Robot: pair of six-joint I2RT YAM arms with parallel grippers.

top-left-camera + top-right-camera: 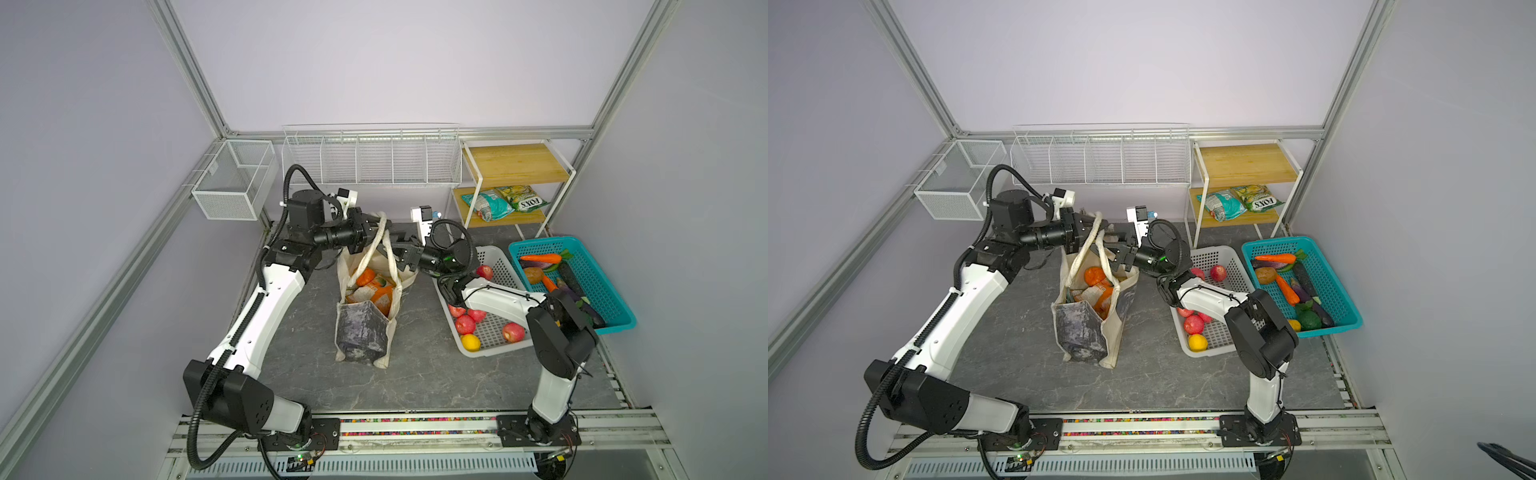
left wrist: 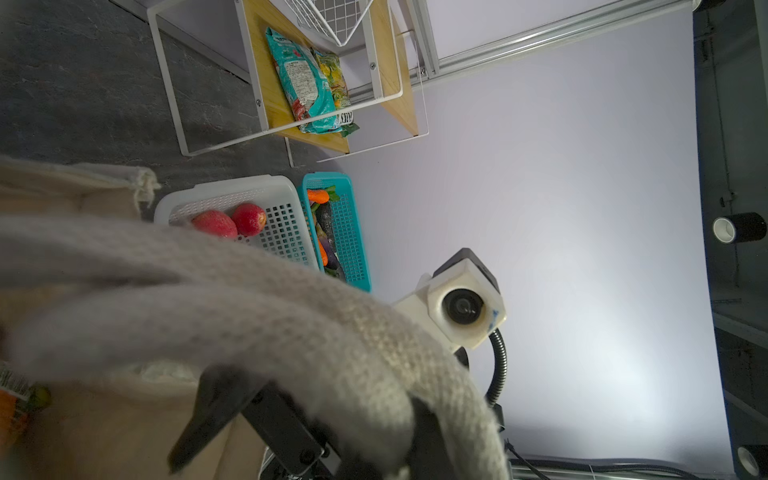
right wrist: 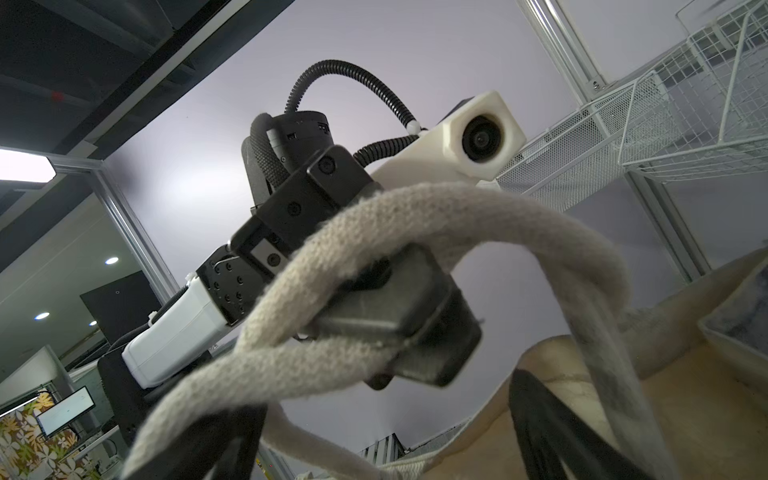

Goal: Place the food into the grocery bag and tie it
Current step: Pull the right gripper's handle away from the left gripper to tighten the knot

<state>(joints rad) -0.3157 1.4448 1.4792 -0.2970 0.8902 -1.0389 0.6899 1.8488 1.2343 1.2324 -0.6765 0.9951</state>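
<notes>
The cream grocery bag [image 1: 363,328] [image 1: 1084,328] stands mid-table with its mouth open. Inside lie an orange fruit [image 1: 365,276] and an orange packet [image 1: 380,293]. Its strap handles [image 1: 384,243] [image 3: 457,216] rise to my left gripper [image 1: 374,227] [image 1: 1091,226] [image 3: 374,291], which is shut on them above the bag's far edge. My right gripper [image 1: 395,245] [image 1: 1116,246] [image 3: 386,436] is open right beside it, and one strap [image 3: 299,432] runs between its spread fingers. In the left wrist view the straps [image 2: 316,332] hide my own jaws.
A white perforated basket [image 1: 500,259] right of the bag holds red apples [image 1: 464,323] and a yellow fruit [image 1: 470,342]. A teal basket [image 1: 598,274] beyond it holds toy vegetables. Two snack packets [image 1: 494,203] lie on the wooden shelf [image 1: 511,162]. Wire baskets [image 1: 370,162] hang at the back.
</notes>
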